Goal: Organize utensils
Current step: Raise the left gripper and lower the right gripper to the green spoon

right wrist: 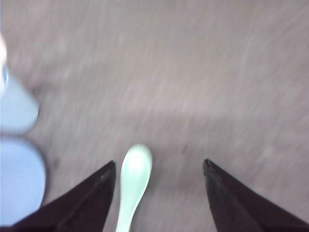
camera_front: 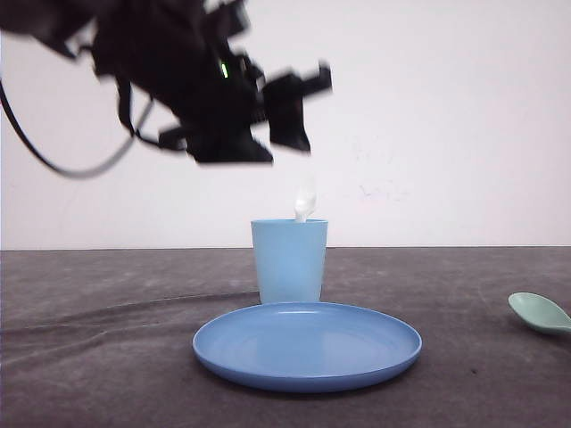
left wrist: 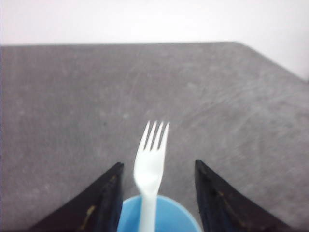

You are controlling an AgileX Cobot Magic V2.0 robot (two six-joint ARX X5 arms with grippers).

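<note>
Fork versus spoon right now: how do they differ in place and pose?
The white fork stands in the light blue cup, tines up; the mint-green spoon lies on the grey table. The fork sits between the left gripper's open fingers; the spoon lies between the right gripper's. Neither utensil is gripped.

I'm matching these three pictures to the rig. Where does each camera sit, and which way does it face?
Front view: faces forward over the table at the cup and plate; left gripper above.
Left wrist view: on the left arm, over the fork in the cup; open fingers.
Right wrist view: on the right arm, over the spoon; open fingers.
Shared: all three show the cup.
</note>
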